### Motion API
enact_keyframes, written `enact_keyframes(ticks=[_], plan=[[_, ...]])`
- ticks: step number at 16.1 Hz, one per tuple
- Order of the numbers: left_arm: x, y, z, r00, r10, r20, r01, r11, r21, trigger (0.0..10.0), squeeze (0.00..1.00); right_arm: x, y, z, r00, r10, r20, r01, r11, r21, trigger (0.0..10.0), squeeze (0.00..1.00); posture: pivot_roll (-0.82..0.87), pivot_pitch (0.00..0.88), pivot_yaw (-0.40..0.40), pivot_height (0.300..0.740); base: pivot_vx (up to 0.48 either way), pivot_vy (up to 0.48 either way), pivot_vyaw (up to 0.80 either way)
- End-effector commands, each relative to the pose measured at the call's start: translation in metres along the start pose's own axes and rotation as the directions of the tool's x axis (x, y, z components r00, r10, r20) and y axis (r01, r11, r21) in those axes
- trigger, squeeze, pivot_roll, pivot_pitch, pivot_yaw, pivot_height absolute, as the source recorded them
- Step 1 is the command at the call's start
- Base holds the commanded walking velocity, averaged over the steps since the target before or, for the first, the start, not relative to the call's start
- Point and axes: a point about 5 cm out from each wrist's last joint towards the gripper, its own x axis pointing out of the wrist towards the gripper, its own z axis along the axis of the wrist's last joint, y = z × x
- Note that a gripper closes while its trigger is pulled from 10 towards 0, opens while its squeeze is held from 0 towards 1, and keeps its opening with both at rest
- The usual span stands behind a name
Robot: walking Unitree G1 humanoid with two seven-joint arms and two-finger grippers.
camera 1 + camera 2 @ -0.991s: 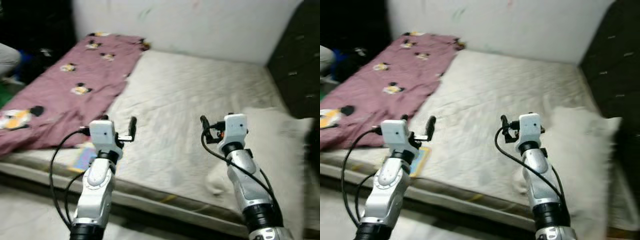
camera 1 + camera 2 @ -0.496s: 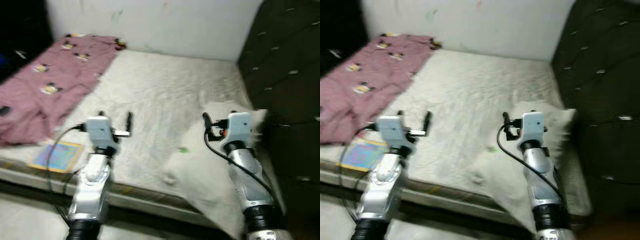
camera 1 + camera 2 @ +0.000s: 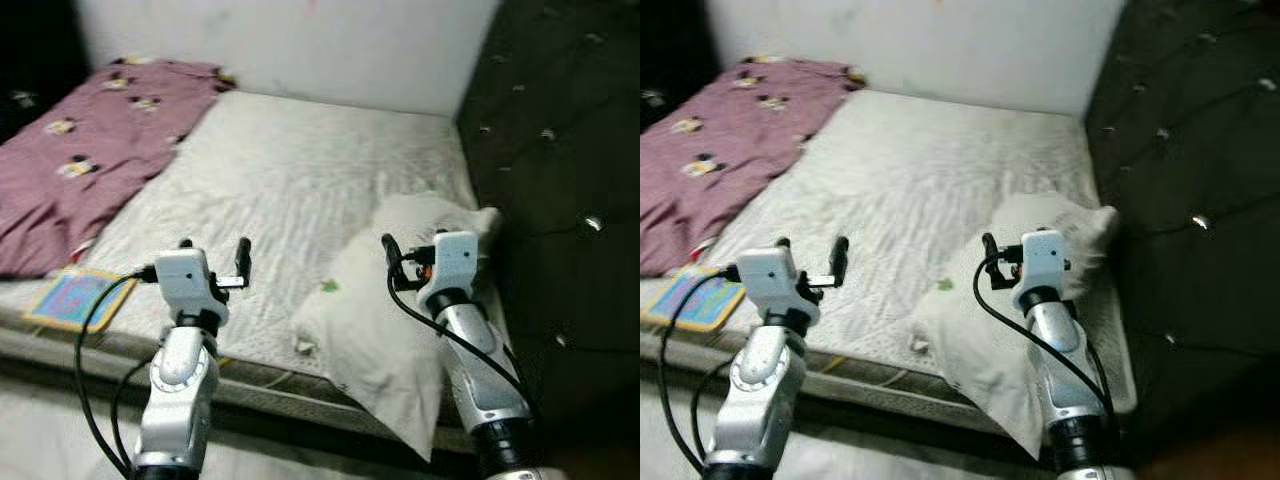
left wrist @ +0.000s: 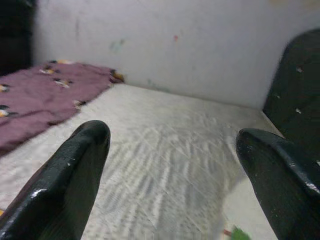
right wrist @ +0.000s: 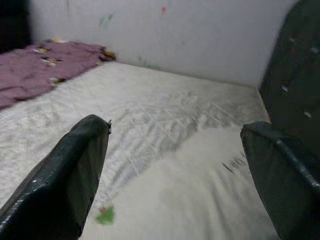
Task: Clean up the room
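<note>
White rumpled pillow (image 3: pixel 385 330), lower end hanging over mattress edge. L gripper (image 4: pixel 172 165), R gripper (image 5: pixel 175 170): fingers spread, empty. Green speck (image 3: pixel 329 286) unidentifiable.

I see a bed (image 3: pixel 300 170) with a bare off-white quilted mattress across frame centre. White wall (image 3: pixel 300 45) along top, faintly marked. Dark tufted headboard (image 3: pixel 560 160) at right. Pale floor (image 3: pixel 60 420) at lower left. Dim, uneven light; upper-left corner black.
</note>
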Motion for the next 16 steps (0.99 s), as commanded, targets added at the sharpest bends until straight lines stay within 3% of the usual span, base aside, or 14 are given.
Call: enact_keyframes(ticks=[1,4,8,12,16], plan=[[0.000,-0.002,0.005,1.000,-0.005,0.013,0.005,1.000,0.005,10.0,0.00,0.000,-0.002,0.003,1.000,-0.008,0.003,0.008,1.000,0.007,10.0,0.00,-0.06,0.000,-0.051,0.740,0.000,0.000,-0.80],[-0.004,-0.004,0.007,1.000,-0.030,0.005,0.030,1.000,-0.008,10.0,0.00,-0.005,0.004,0.002,1.000,-0.007,0.001,0.007,1.000,0.017,10.0,0.00,-0.06,0.000,-0.047,0.740,0.000,0.000,-0.59],[-0.006,-0.010,0.007,0.999,-0.041,-0.002,0.041,0.999,-0.008,10.0,0.00,-0.009,0.004,0.000,1.000,0.003,-0.018,-0.002,1.000,0.015,10.0,0.00,-0.06,0.012,-0.054,0.740,0.000,0.000,-0.12],[-0.010,-0.012,0.005,0.999,-0.047,-0.014,0.047,0.999,-0.017,10.0,0.00,-0.007,0.005,0.002,1.000,0.007,-0.018,-0.006,1.000,0.017,10.0,0.00,-0.06,0.017,-0.058,0.740,0.000,-0.349,-0.71],[-0.011,-0.014,0.005,0.999,-0.050,-0.018,0.049,0.998,-0.032,10.0,0.00,-0.009,0.005,0.002,1.000,0.007,-0.021,-0.006,1.000,0.014,10.0,0.00,-0.06,0.026,-0.056,0.740,0.000,-0.255,0.00]])
